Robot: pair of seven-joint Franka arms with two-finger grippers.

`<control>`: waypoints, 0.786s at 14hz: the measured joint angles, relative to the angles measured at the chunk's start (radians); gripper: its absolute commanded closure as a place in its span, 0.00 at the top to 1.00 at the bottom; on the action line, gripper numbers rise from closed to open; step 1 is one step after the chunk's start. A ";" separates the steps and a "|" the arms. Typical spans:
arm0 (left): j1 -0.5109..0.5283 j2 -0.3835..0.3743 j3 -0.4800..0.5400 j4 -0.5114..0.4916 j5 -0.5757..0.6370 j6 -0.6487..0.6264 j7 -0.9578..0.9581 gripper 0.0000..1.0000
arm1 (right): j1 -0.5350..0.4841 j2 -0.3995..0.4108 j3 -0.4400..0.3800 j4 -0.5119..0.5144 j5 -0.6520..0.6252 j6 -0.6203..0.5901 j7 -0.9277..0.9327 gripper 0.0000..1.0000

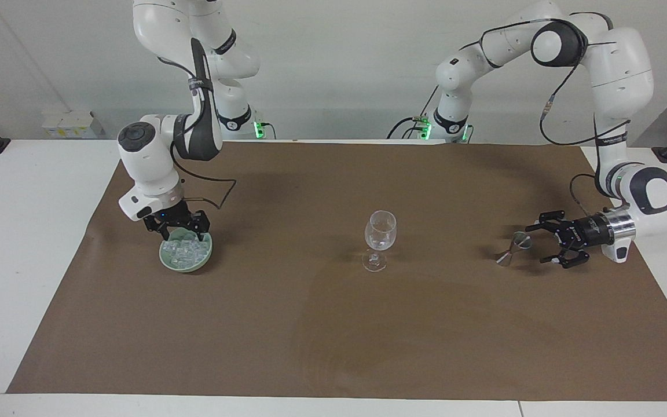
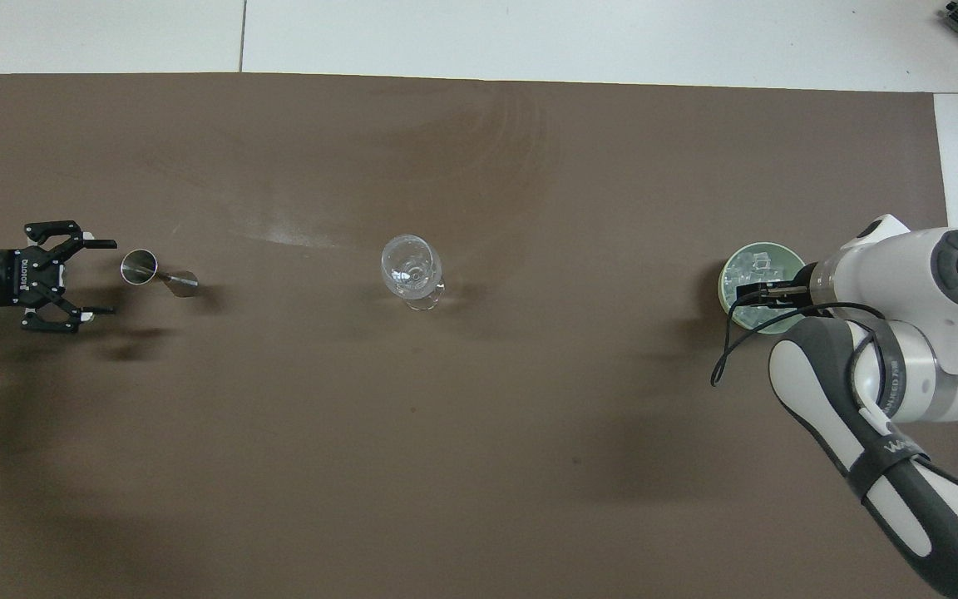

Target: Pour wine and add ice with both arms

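Heap of small clear, glassy ice cubes (image 1: 186,251) in a pale green round bowl (image 1: 167,260), on the brown mat (image 1: 333,324) toward the right arm's end of the surface. Right gripper (image 1: 182,234), black and clawed, pointing down into the bowl at its rim nearer the robots, fingertips down among the topmost cubes; jaws wide apart, one finger to either side of a few cubes, no cube visibly lifted. From overhead, right gripper (image 2: 758,293) across the middle of the bowl (image 2: 727,287), ice (image 2: 758,264) showing mostly on the side farther from the robots.

Clear stemmed wine glass (image 1: 379,240) upright near the middle of the mat, well apart from both grippers; overhead, same glass (image 2: 411,270) with its cup looking empty.

Small silver metal double-cone jigger (image 1: 513,248) standing on the mat toward the left arm's end. Left gripper (image 1: 552,245) held level just beside the jigger, jaws spread wide and holding nothing, clear of the metal. Overhead: left gripper (image 2: 95,277) with a gap between its fingertips and the jigger (image 2: 150,273).
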 measured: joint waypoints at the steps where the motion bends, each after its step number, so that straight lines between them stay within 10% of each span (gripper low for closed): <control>1: 0.001 -0.001 -0.001 0.031 0.029 -0.003 0.001 1.00 | 0.000 0.001 0.000 -0.004 0.000 0.001 0.000 0.73; 11: -0.099 -0.175 -0.043 0.292 0.292 -0.070 0.001 1.00 | 0.000 0.014 0.000 -0.019 0.000 0.041 0.001 0.71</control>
